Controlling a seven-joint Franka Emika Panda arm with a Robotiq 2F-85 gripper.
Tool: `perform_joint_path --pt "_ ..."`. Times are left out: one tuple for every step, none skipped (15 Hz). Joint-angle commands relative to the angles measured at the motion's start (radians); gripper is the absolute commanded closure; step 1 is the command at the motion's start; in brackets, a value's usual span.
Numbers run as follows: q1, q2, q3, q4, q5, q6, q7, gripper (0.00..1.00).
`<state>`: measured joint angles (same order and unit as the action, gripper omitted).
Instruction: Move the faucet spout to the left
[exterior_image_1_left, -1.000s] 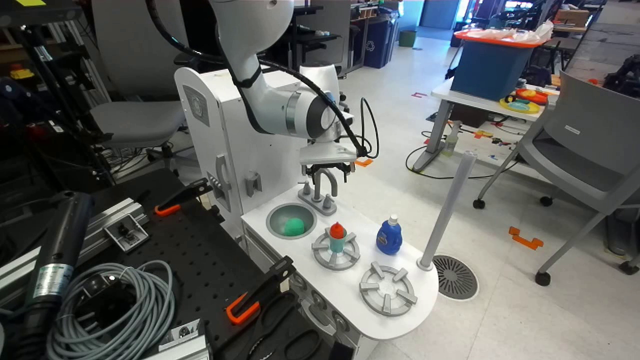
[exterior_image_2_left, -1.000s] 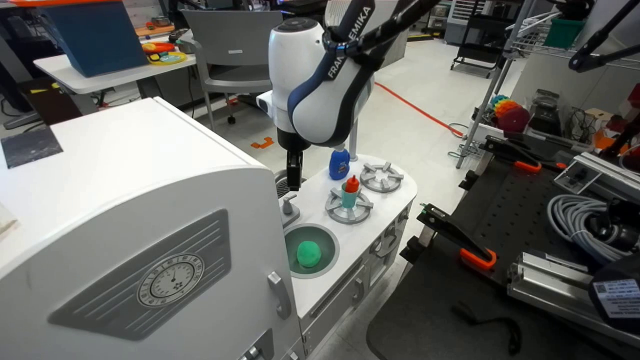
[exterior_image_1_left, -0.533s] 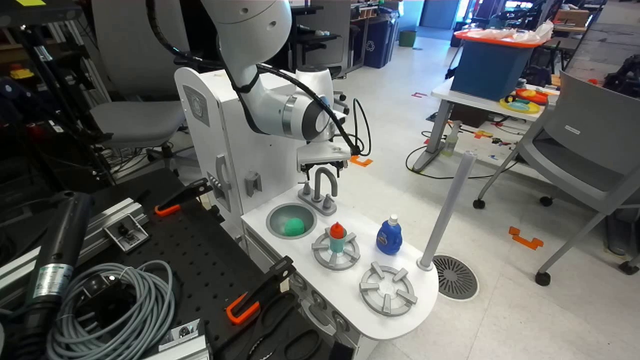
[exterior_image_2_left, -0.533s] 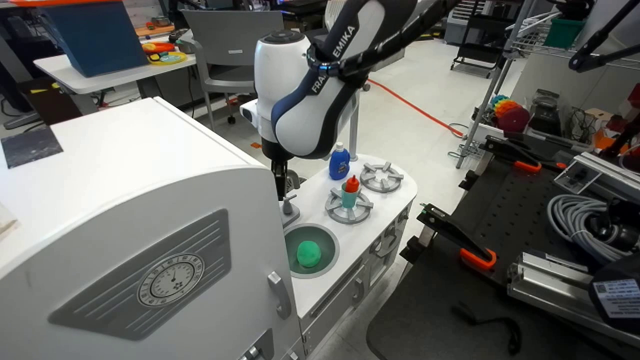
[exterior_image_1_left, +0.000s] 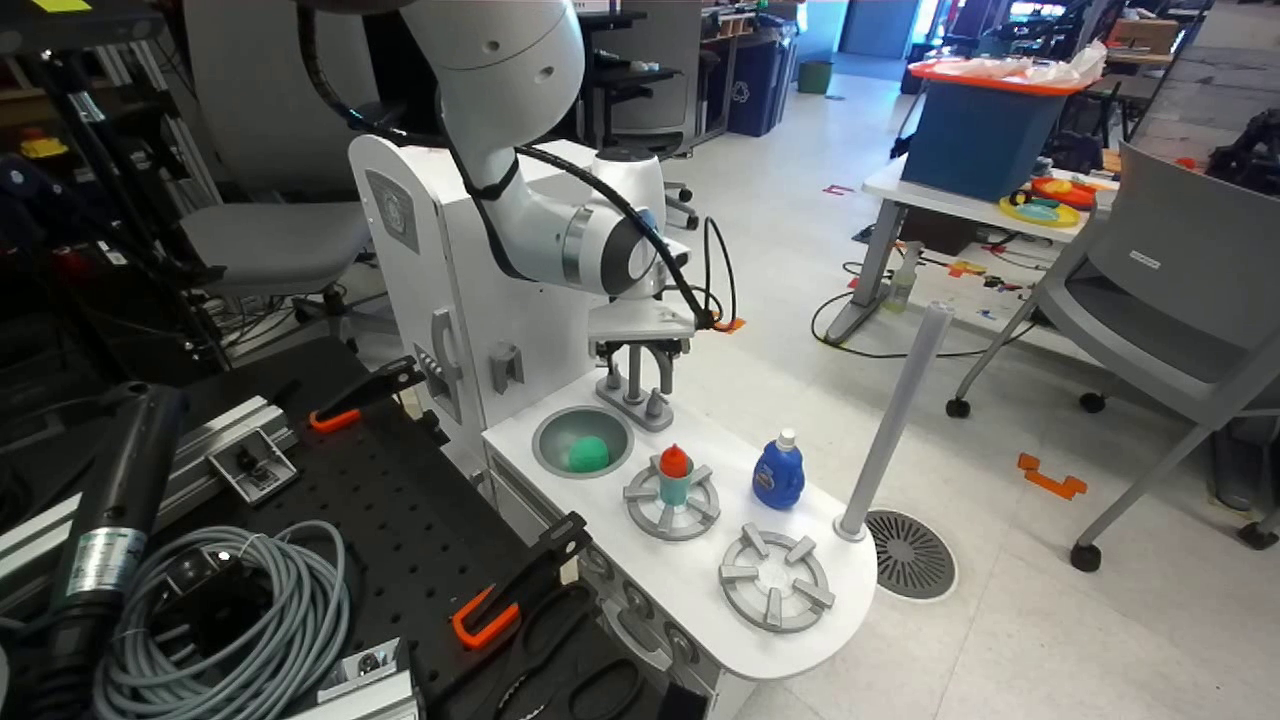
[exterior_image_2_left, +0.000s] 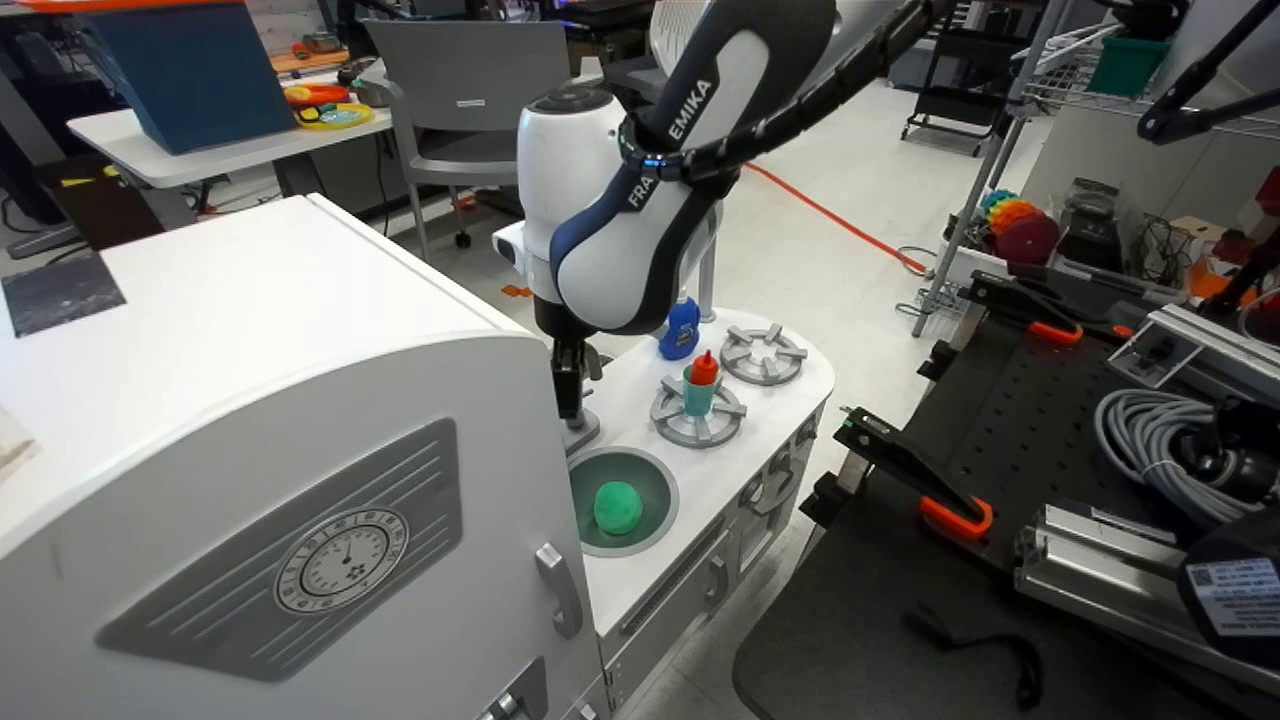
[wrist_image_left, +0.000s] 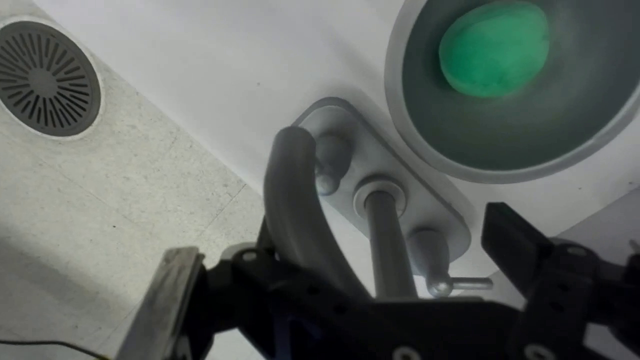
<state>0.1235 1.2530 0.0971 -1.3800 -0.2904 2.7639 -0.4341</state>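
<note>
In the wrist view, your black fingers (wrist_image_left: 515, 245) stand wide apart on either side of the grey, arched, tubular faucet spout (wrist_image_left: 295, 200) at centre, the round grey basin (wrist_image_left: 500, 142) at upper right.

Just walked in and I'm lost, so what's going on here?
A white robot arm is working at a white play kitchen, apparently to swing the gray, arched faucet spout left. Its black two-fingered gripper is open at the spout; contact is hard to judge. The spout's end hangs to one side, not over the round gray basin holding a rounded green object.
</note>
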Motion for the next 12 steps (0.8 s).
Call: perform_joint_path --pt "-0.024 -0.030 0.086 -0.087 0.038 -0.028 0.010 0.00" --pt "-0.030 -0.033 0.103 -0.114 0.044 -0.015 0.013 0.00" --pt "-0.035 -0.039 0.122 -0.140 0.051 -0.004 0.015 0.00" --pt "-0.040 -0.050 0.138 -0.161 0.061 -0.003 0.018 0.00" --pt "-0.048 -0.067 0.153 -0.199 0.074 0.006 0.027 0.00" --pt "-0.055 -0.076 0.161 -0.222 0.088 0.012 0.034 0.00" --pt "-0.060 -0.087 0.166 -0.248 0.100 0.023 0.047 0.00" --pt "-0.066 -0.094 0.173 -0.257 0.112 0.026 0.056 0.00" --pt "-0.070 -0.101 0.178 -0.259 0.126 0.030 0.068 0.00" --pt "-0.073 -0.107 0.182 -0.263 0.138 0.031 0.078 0.00" --pt "-0.075 -0.110 0.184 -0.263 0.149 0.038 0.091 0.00" --pt "-0.076 -0.113 0.187 -0.259 0.163 0.040 0.105 0.00"
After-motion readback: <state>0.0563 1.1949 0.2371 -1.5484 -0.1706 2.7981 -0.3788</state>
